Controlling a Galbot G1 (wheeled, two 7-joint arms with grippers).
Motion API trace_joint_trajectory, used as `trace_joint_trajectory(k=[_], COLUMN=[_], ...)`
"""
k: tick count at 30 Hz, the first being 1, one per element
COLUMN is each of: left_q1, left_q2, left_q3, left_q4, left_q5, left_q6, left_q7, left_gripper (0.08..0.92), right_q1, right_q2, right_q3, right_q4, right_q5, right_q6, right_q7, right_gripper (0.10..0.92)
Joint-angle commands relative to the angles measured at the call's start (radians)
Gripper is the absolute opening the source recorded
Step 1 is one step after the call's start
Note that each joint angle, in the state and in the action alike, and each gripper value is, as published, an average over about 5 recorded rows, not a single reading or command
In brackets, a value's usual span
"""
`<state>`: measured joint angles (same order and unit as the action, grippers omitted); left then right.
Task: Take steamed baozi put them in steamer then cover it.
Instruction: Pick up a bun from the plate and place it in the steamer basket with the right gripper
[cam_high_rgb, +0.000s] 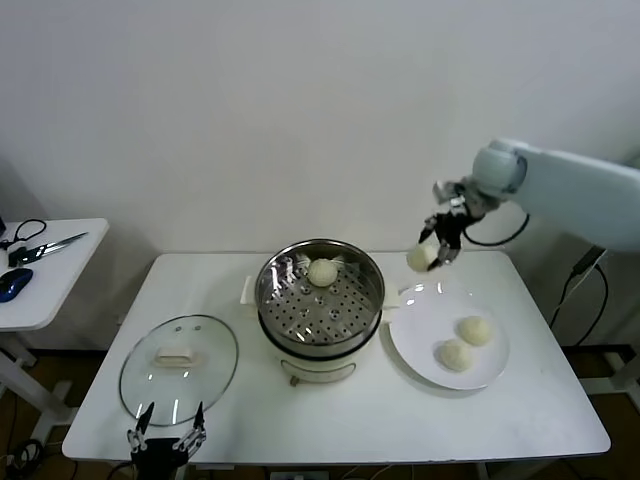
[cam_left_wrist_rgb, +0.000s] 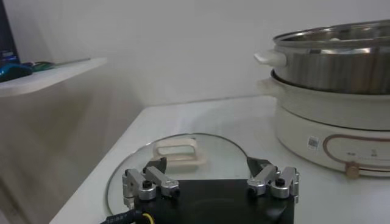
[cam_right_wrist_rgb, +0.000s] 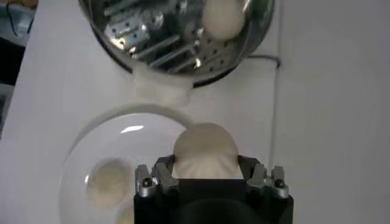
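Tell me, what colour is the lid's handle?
Cream-white handle on the glass lid; head view shows it best.

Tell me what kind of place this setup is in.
Probably a lab or test room staged as a kitchen corner, not a real kitchen: a bare white wall, a plain white table holding only the steamer, its cover and a plate of baozi, and a side desk with scissors.

The steamer (cam_high_rgb: 320, 305) stands uncovered, its top open from above. One bun (cam_high_rgb: 322, 271) sits at its far side. The lid (cam_high_rgb: 178, 366) lies left of it, the plate (cam_high_rgb: 425, 320) right.
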<state>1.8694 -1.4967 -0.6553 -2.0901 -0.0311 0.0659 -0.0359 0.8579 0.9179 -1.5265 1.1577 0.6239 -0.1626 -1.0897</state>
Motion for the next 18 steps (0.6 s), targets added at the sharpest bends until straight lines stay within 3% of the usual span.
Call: trace_joint_trajectory(k=[1, 9, 18], left_q1=[0.001, -0.003, -0.004], left_q2=[0.000, 0.007, 0.007], left_q3=[0.001, -0.001, -0.013], left_q4=[0.000, -0.018, -0.029], left_q5=[0.000, -0.005, -0.012], left_q6=[0.000, 0.006, 0.014], left_q7=[0.000, 0.003, 0.004], left_gripper=[0.823, 0.823, 0.823], right_q1=[0.217, 0.064, -0.192], right_q2=[0.058, 0.183, 0.318], right_q3=[0.011, 0.057, 0.118], right_q4=[0.084, 0.238, 0.143], right_q5=[0.179, 0.261, 0.136], right_q6=[-0.012, -0.122, -0.173], right_q7=[-0.041, 0.102, 0.218], right_gripper=[0.704, 0.704, 0.704])
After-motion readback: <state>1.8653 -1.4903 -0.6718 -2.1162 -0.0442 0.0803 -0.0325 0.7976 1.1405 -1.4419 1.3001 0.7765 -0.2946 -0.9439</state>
